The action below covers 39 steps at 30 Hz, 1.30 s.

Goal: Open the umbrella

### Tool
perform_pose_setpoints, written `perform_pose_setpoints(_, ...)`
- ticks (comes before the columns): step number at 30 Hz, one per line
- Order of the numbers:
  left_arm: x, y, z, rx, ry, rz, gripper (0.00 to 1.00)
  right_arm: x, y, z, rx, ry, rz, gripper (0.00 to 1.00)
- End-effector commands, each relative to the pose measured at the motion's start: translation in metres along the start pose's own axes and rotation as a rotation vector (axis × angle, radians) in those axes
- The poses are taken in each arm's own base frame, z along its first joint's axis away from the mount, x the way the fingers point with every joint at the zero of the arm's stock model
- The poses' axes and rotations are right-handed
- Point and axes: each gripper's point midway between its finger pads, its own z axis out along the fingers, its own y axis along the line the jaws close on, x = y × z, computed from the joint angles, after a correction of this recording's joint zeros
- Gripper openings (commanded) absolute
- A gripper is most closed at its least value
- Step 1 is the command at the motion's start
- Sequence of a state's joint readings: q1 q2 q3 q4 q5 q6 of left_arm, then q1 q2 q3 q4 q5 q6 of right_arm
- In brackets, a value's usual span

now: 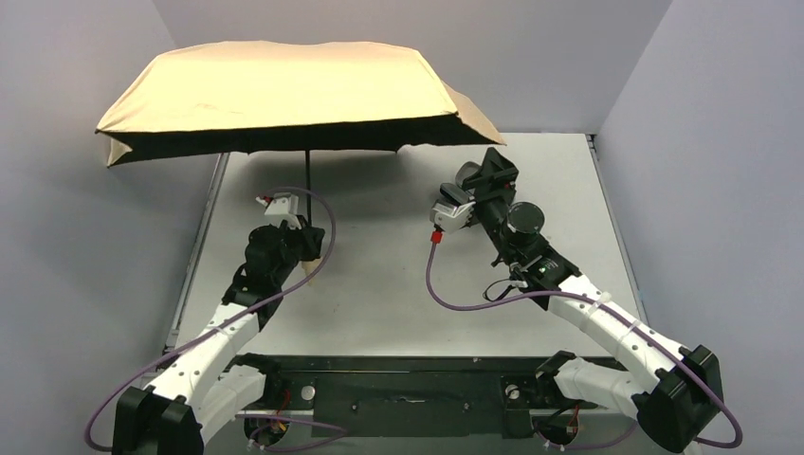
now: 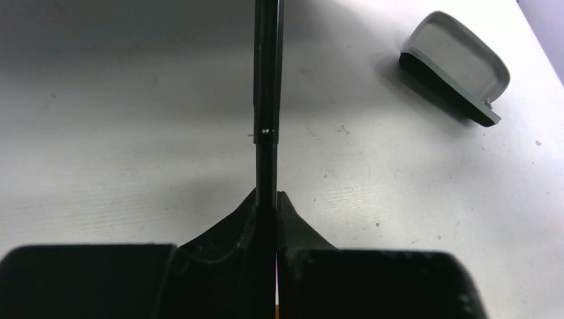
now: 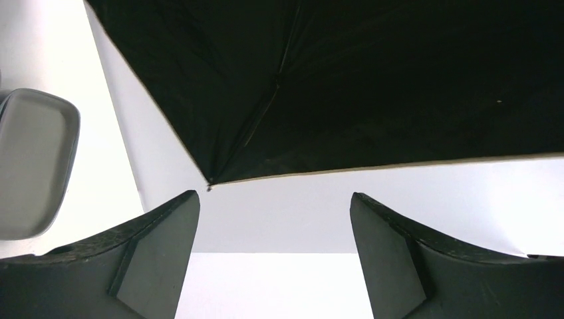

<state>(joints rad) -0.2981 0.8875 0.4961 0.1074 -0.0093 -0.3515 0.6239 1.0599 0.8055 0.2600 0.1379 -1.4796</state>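
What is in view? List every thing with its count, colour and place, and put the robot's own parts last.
umbrella: one, tan-peach top, black underside, open above the table's far left, shaft upright.
grey rounded object: one, grey with a dark edge, seen clearly only in the wrist views; cannot tell what it is.
table: one, white, under both arms.
cables: two, purple, one along each arm.
left gripper: black, shut on the umbrella's shaft.
right gripper: black, open, empty, pointing up at the canopy's underside.

The umbrella (image 1: 284, 90) is matt tan cloth on black metal.
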Motion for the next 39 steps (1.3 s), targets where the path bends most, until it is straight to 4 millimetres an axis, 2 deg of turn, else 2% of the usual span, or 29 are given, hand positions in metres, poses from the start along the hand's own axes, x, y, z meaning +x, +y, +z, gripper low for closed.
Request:
perform_pose_setpoints(1, -0.044, -0.017, 0.012, 0.067, -0.168, -0.080, 0.00, 0.005, -0.007, -0.010, 0.022, 0.032, 0.027, 0.79)
perform_pose_setpoints(3, -0.041, -0.017, 0.019, 0.066, -0.160, -0.107, 0.00, 0.005, -0.005, -0.011, 0.017, 0.033, 0.026, 0.79)
perform_pose_setpoints(7, -0.030, -0.008, 0.029, 0.034, -0.134, -0.087, 0.17, 0.005, 0.003, -0.017, -0.008, 0.032, 0.027, 0.79)
perform_pose_setpoints(9, -0.023, -0.007, 0.030, 0.040, -0.124, -0.036, 0.23, 0.005, 0.016, -0.022, -0.058, 0.030, 0.033, 0.79)
perform_pose_setpoints(10, -0.020, -0.006, 0.029, 0.041, -0.113, -0.020, 0.30, 0.005, 0.022, -0.024, -0.081, 0.029, 0.041, 0.79)
perform_pose_setpoints(13, -0.007, 0.002, 0.024, 0.019, -0.058, 0.070, 0.57, 0.006, 0.055, -0.037, -0.181, 0.032, 0.054, 0.79)
perform_pose_setpoints(17, 0.009, 0.006, 0.009, 0.028, 0.044, 0.190, 0.75, 0.010, 0.094, -0.055, -0.274, 0.043, 0.084, 0.79)
perform_pose_setpoints(20, 0.021, 0.014, -0.002, 0.010, 0.132, 0.273, 0.85, 0.014, 0.109, -0.064, -0.304, 0.062, 0.118, 0.79)
perform_pose_setpoints(21, 0.031, 0.019, -0.008, -0.003, 0.185, 0.292, 0.90, 0.015, 0.115, -0.066, -0.316, 0.068, 0.137, 0.79)
perform_pose_setpoints(22, 0.028, 0.021, -0.010, -0.001, 0.197, 0.342, 0.93, 0.015, 0.121, -0.068, -0.334, 0.071, 0.141, 0.79)
perform_pose_setpoints(23, 0.038, 0.026, -0.016, -0.013, 0.252, 0.365, 0.99, 0.015, 0.125, -0.070, -0.343, 0.077, 0.163, 0.79)
perform_pose_setpoints(24, 0.036, 0.029, -0.019, -0.013, 0.267, 0.414, 0.99, 0.016, 0.129, -0.072, -0.359, 0.082, 0.170, 0.79)
perform_pose_setpoints(29, 0.054, 0.046, -0.042, -0.013, 0.407, 0.580, 0.97, 0.016, 0.152, -0.083, -0.430, 0.114, 0.277, 0.80)
perform_pose_setpoints(35, 0.062, 0.066, -0.071, 0.028, 0.514, 0.869, 0.97, 0.019, 0.167, -0.092, -0.464, 0.177, 0.404, 0.82)
perform_pose_setpoints(39, 0.072, 0.083, -0.091, 0.007, 0.592, 0.967, 0.97, 0.027, 0.175, -0.098, -0.450, 0.231, 0.451, 0.82)
